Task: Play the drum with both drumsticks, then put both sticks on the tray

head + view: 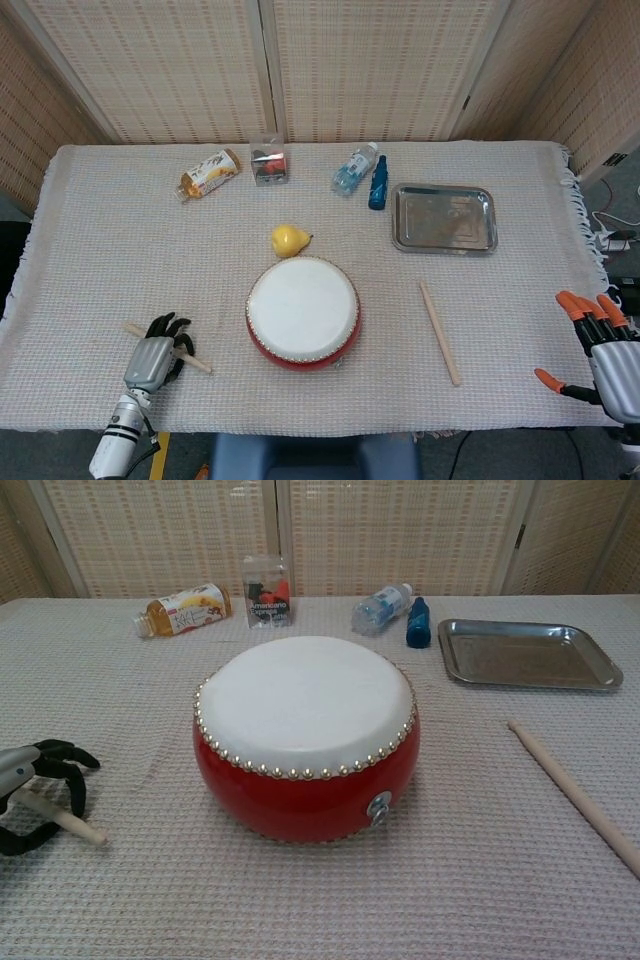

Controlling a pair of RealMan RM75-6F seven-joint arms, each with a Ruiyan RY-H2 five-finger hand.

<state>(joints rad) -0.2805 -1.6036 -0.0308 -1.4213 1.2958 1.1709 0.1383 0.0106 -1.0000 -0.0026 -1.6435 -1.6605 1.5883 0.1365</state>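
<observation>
Head view. Drum [303, 311] sits red-walled and white-topped at the centre of the table [100, 250], with a yellow pear [289, 239] just behind it. My left hand [151, 358] is low at the near left, fingers curled around a drumstick [196, 363] that pokes out on both sides of the palm, angled across the cloth. The second drumstick [439, 332] lies loose to the right of the drum, well apart from my right hand [600, 352], which hangs off the table's right edge with orange-tipped fingers spread and nothing in it. The steel tray [444, 217] rests at the far right with neither stick on it. Along the back: an amber bottle [208, 174] on its side, a small clear box [268, 161], a clear water bottle [355, 168] lying down, and a dark blue bottle [378, 183] lying down. No labels readable from up here.

Chest view. The clear box shows print that seems to read "Americano Express", small and not certain. The amber bottle's label has lettering too blurred to read. My left hand is cut by the left frame edge; dark fingers arch over the held drumstick, its rounded end resting on the cloth. The loose drumstick runs out of frame at lower right. My right hand is out of this picture.
</observation>
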